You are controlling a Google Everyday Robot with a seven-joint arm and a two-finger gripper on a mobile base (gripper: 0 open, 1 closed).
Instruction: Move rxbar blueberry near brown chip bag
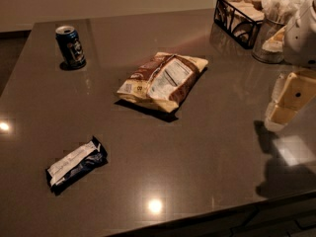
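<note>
The rxbar blueberry (76, 165) is a small flat bar in a dark wrapper with a white panel. It lies on the dark table near the front left. The brown chip bag (163, 80) lies flat at the table's middle, label side up, well apart from the bar. My gripper (279, 113) hangs at the right edge of the view, above the table's right side. It is far from both the bar and the bag and holds nothing that I can see.
A dark blue drink can (70, 46) stands at the back left. A black wire basket (240, 13) and a cup of napkins (273, 31) stand at the back right. The table's front edge (207, 218) runs along the bottom.
</note>
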